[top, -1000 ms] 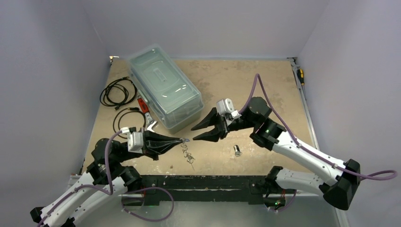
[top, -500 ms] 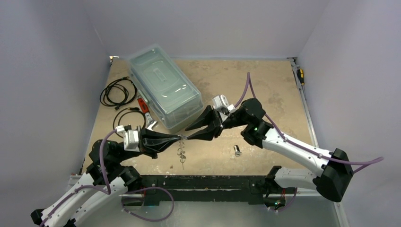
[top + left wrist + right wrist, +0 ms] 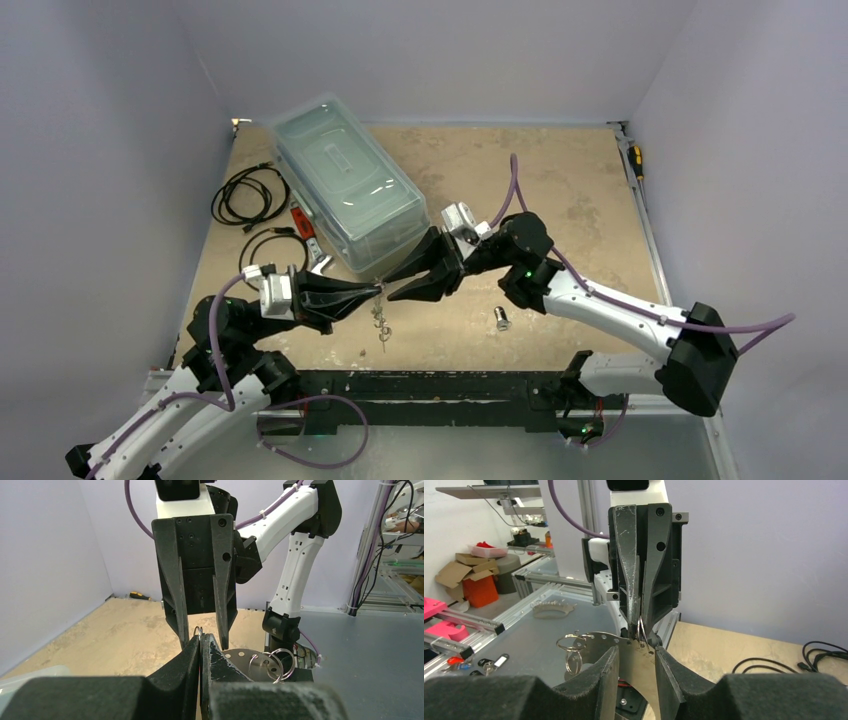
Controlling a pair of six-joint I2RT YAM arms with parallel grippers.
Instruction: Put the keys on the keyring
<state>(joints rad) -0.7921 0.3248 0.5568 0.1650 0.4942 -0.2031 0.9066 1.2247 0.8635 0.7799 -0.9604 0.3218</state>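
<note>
Taking up the far-left part of the worktop (image 3: 560, 180), a clear lidded box (image 3: 345, 180) stands apart from the action, which is close to the near edge, left of middle. There the left gripper (image 3: 378, 291) has its jaws pressed together, pinching a small split ring (image 3: 198, 631) of the keyring (image 3: 250, 661), whose pale band and other rings hang beneath the tips. The right gripper (image 3: 389, 288) faces it tip to tip, jaws partly spread and straddling that same ring without, as far as I can tell, touching it. The step looks like taking a second hold on the ring. It is best to ease in squarely, close just beyond the left tips, and keep the left pinch firm so the thin wire neither twists nor slips. One small dark-and-silver metal piece (image 3: 502, 320) lies on the worktop to the right, near the near edge, not yet picked up.
</note>
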